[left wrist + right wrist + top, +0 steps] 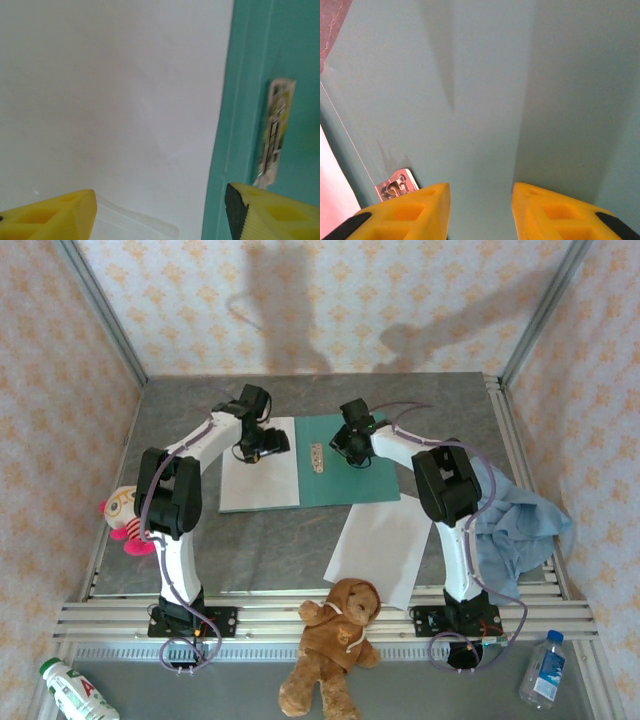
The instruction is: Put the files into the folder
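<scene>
Now left claw (160, 212) agape over sheet (110, 100); right claw (481, 210) part-open over folder (485, 90); both empty.

A brown teddy bear (335, 645) is seen at the near edge of the grey table (270, 550), and a pink-and-yellow plush doll (122, 515) at its left edge. A light blue cloth (515, 525) is crumpled at the right edge. A white bottle (75, 690) is laid near left and a clear water bottle (543, 670) near right.
</scene>
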